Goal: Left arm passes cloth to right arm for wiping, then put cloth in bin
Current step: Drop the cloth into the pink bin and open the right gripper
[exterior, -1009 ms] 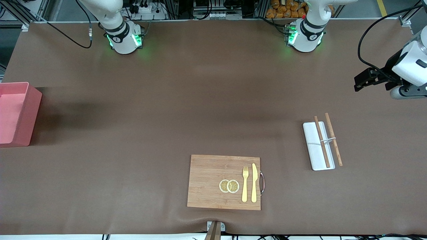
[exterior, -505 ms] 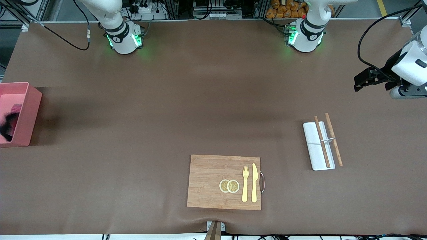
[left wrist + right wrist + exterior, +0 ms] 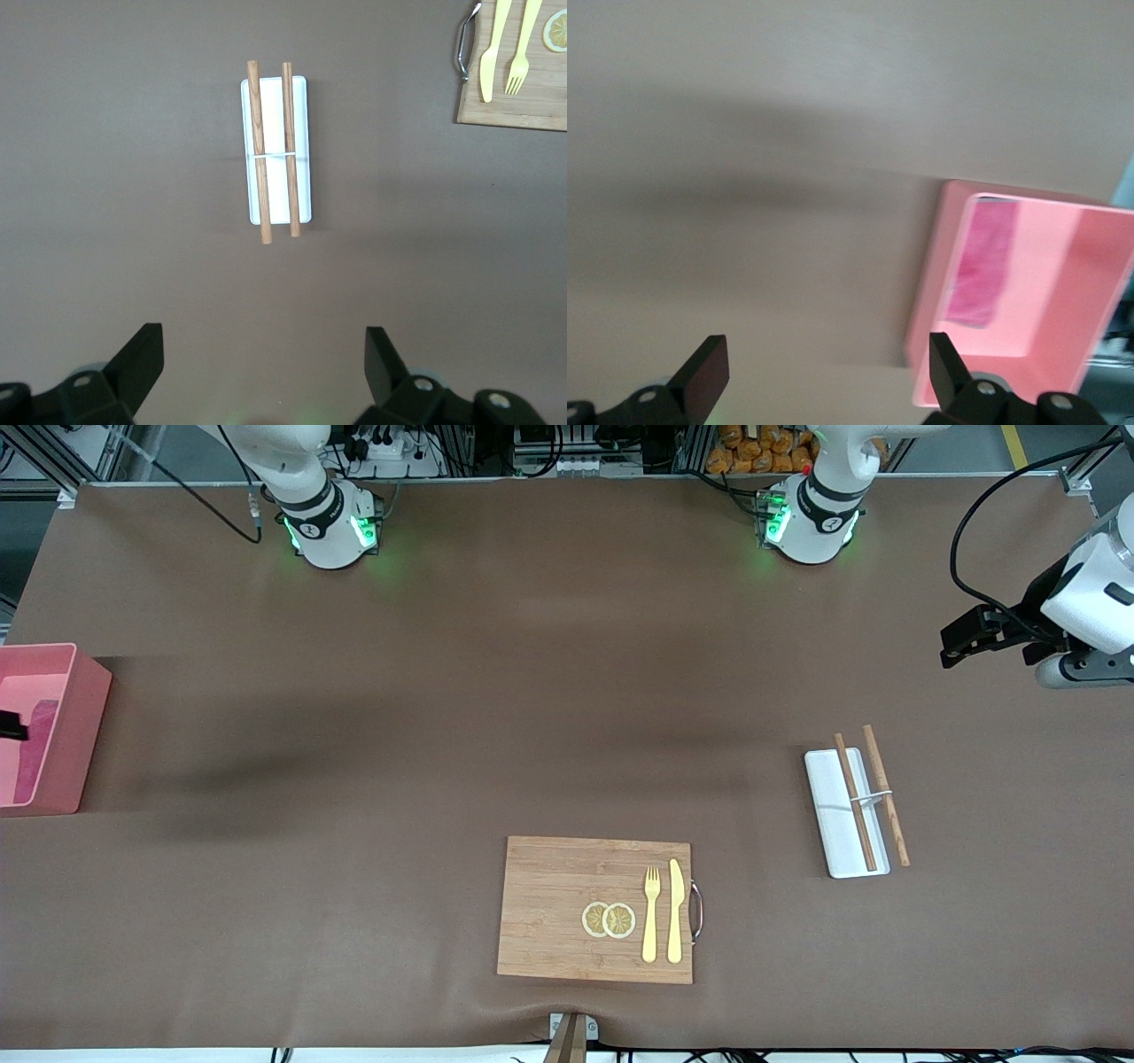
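Since the earlier frames my right end effector (image 3: 824,367) has let go: a second ago the bin held nothing, then the cloth showed as a dark blur at its edge, and now the cloth (image 3: 982,266) lies flat inside the bin (image 3: 935,266), against the inner wall that faces the middle of the desk. My right fingers (image 3: 709,367) stand wide apart with nothing between them, up in the air over the desk just beside the bin. In the front view only a dark tip (image 3: 11,724) of that end effector shows, at the frame's edge over the bin (image 3: 84,726), with the magenta cloth (image 3: 37,748) below it.

My left end effector (image 3: 264,363) is also spread wide and empty, and that arm waits. It hangs over bare desk (image 3: 567,691) at the left arm's end, seen in the front view as dark fingers (image 3: 970,636) at the edge.

Under the left wrist camera sits a white tray (image 3: 277,150) with two wooden chopsticks (image 3: 257,150) laid along it, one overhanging its edge. Nearer the front camera, about mid-desk, lies a wooden board (image 3: 549,908) carrying two lemon slices (image 3: 609,919), a yellow fork (image 3: 651,917) and a yellow knife (image 3: 675,912), with a metal handle (image 3: 696,911) on the edge toward the left arm's end.
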